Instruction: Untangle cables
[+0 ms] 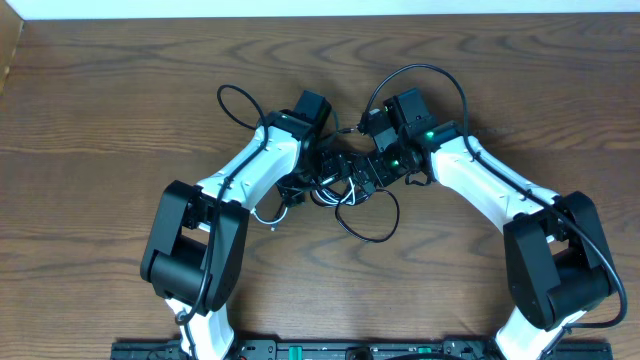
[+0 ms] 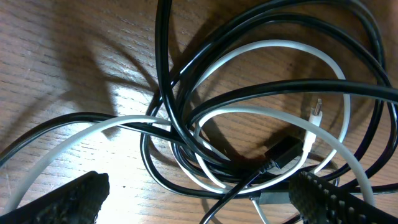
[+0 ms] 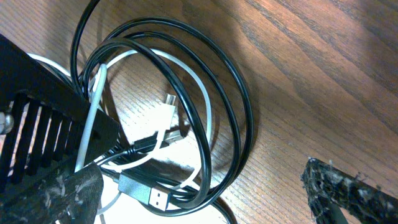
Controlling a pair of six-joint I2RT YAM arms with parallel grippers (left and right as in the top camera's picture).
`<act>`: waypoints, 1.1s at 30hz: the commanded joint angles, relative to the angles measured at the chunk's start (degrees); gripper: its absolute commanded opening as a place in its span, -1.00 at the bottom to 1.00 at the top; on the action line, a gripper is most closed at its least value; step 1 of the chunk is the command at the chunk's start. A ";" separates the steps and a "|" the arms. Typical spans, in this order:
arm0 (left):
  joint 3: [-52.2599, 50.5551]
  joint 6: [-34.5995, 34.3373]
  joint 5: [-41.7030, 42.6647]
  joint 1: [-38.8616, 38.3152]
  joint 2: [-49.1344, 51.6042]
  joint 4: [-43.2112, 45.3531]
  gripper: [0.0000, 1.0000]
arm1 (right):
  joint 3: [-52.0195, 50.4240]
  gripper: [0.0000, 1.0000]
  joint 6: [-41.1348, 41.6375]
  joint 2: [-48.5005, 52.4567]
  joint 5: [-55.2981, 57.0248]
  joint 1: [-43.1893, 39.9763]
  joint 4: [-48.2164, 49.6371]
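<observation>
The cables [image 1: 345, 192] lie in a tangled bunch at the middle of the wooden table, several black cords and one white. Both grippers hang over the bunch, my left gripper [image 1: 318, 178] on its left side and my right gripper [image 1: 372, 172] on its right. In the left wrist view the left gripper [image 2: 199, 205] is open, with black and white loops [image 2: 186, 134] and a black plug [image 2: 285, 151] lying between its fingers. In the right wrist view the right gripper [image 3: 205, 199] is open over coiled black loops [image 3: 239, 112] and a USB plug [image 3: 152, 194]. Neither gripper holds anything.
A black cord loop [image 1: 368, 228] trails out of the bunch toward the front, and a white end [image 1: 265, 215] pokes out at the left. Thicker arm wires [image 1: 235, 100] arch over the table behind each wrist. The left gripper's black body [image 3: 37, 118] fills the right wrist view's left side.
</observation>
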 commanded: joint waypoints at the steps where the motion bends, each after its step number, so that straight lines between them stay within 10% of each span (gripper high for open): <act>1: -0.04 0.37 0.94 -0.26 0.66 0.26 0.96 | 0.22 0.99 -0.59 -0.70 -2.14 1.62 -0.02; 28: -0.02 0.39 -5.90 -0.24 0.66 4.81 0.96 | 0.22 0.98 -0.57 -0.70 -1.77 1.62 0.11; 31: 0.00 9.44 -5.84 0.02 0.59 3.96 0.95 | 0.22 0.99 2.25 -0.70 -5.11 1.64 0.20; 33: 0.63 16.57 -2.86 1.25 0.09 4.90 0.17 | 0.22 0.99 4.17 -0.70 -6.91 1.62 -0.09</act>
